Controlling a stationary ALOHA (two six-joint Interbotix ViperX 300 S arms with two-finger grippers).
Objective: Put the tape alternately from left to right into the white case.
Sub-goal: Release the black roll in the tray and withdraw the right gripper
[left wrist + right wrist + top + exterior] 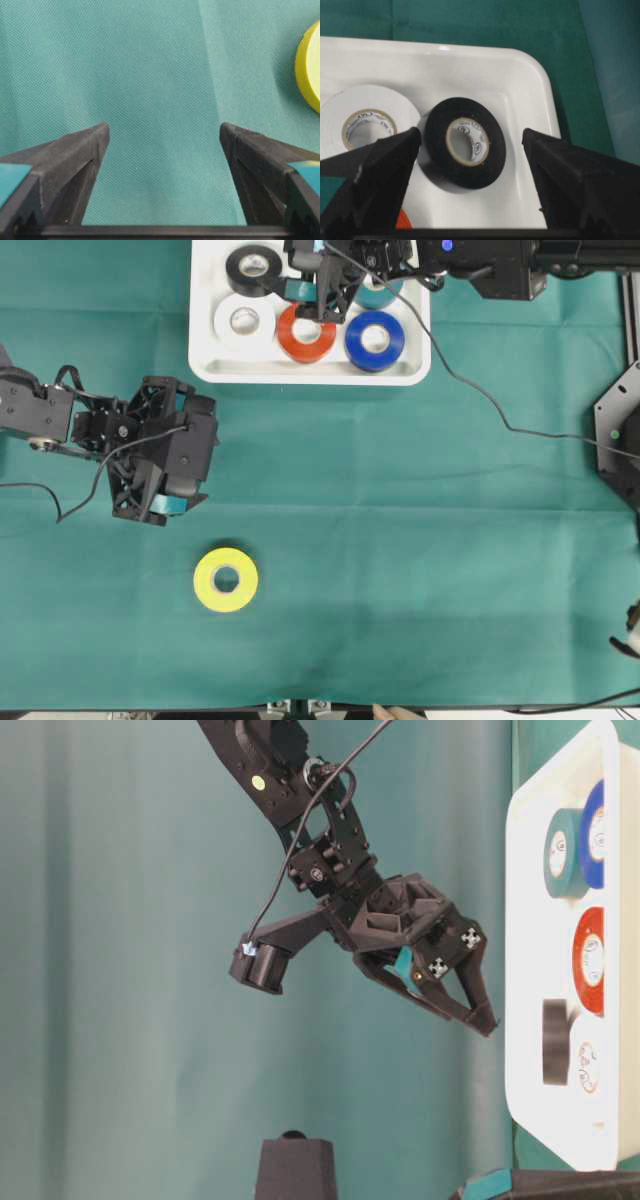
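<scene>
The white case (412,368) sits at the table's far edge. In it lie a black roll (254,269), a white roll (243,322), a red-orange roll (306,332), a blue roll (374,340) and a teal roll (385,294), which is half hidden by the arm. My right gripper (295,268) hovers open over the case. In its wrist view the black roll (492,165) lies flat and free in the case's corner (525,75) between the spread fingers. A yellow roll (225,580) rests on the cloth. My left gripper (205,455) is open above bare cloth, with the yellow roll (310,70) at its right edge.
Green cloth covers the table. A black cable (470,380) trails from the right arm across the cloth at the right. A black mount (620,430) stands at the right edge. In the table-level view a dark post (295,1170) rises near the bottom.
</scene>
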